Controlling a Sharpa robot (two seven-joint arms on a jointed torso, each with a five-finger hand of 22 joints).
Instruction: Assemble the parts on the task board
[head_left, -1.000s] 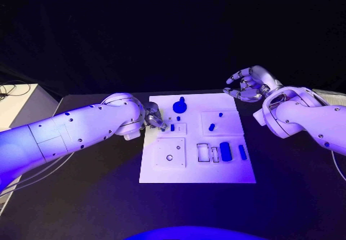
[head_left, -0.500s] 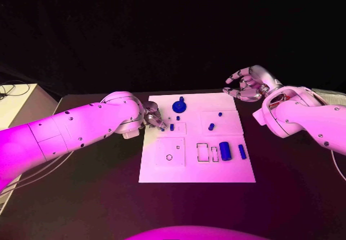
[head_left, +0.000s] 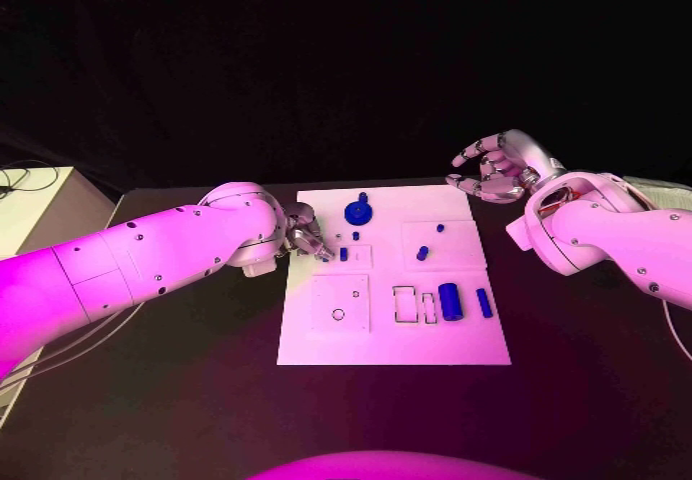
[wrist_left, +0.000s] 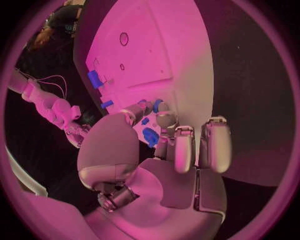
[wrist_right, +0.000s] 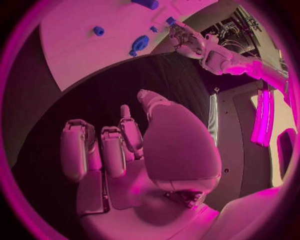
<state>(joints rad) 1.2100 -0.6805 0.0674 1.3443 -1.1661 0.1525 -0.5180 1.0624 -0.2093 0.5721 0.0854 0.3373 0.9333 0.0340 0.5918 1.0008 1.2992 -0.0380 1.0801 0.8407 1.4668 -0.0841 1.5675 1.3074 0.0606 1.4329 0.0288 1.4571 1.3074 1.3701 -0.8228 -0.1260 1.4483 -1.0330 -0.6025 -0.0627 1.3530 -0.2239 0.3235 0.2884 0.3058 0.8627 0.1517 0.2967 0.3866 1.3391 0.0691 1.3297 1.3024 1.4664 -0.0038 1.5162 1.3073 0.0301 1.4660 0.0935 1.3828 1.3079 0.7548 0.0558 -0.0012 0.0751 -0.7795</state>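
Board (head_left: 389, 335) white with blue parts (head_left: 451, 301); left hand (head_left: 307, 237) fingers grip unclear, right hand (head_left: 490, 170) fingers apart, empty.

White board (head_left: 389, 340) lying flat mid-tabletop; small blue parts (head_left: 451, 301) scattered across board, largest lying by right edge.

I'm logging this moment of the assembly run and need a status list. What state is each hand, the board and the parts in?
left hand: at the task board's left edge, fingertips by a small blue peg; grip unclear.
right hand: raised off the board's far right corner, fingers curled, holding nothing.
task board: flat on the table.
blue cylinder: lying flat.
round blue part: resting near the far edge.
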